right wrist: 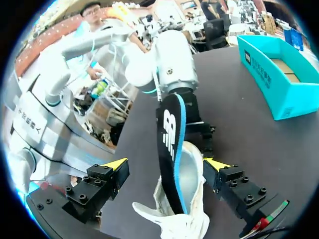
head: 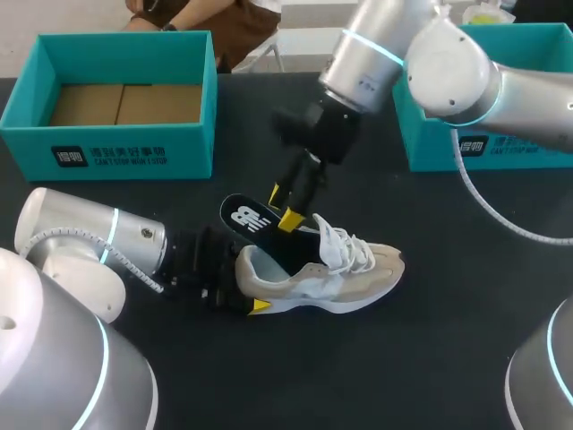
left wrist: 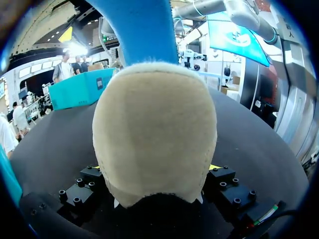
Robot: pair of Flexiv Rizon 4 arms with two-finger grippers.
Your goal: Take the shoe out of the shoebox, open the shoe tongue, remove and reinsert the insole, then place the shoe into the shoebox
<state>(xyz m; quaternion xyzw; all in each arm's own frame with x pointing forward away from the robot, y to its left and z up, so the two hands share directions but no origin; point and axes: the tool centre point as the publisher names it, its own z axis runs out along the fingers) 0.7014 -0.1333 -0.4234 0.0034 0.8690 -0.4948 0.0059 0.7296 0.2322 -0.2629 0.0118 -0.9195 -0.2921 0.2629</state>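
Observation:
A beige and white sneaker (head: 331, 273) lies on its sole on the black table, toe to the right. My left gripper (head: 246, 285) is shut on its heel (left wrist: 154, 134), one finger on each side. A black insole (head: 243, 218) with a white logo and a blue underside (left wrist: 144, 30) stands half out of the shoe's opening, slanting up over the heel. My right gripper (head: 284, 206) hangs just above the opening, open wide. In the right wrist view the insole (right wrist: 169, 134) rises between the right gripper's (right wrist: 167, 164) fingers, with a gap on each side. White laces (head: 345, 246) lie loose.
An open teal shoebox (head: 116, 152) with a cardboard floor stands at the back left. A second teal box (head: 430, 143) stands at the back right, behind my right arm. Bare black tabletop lies in front of the shoe.

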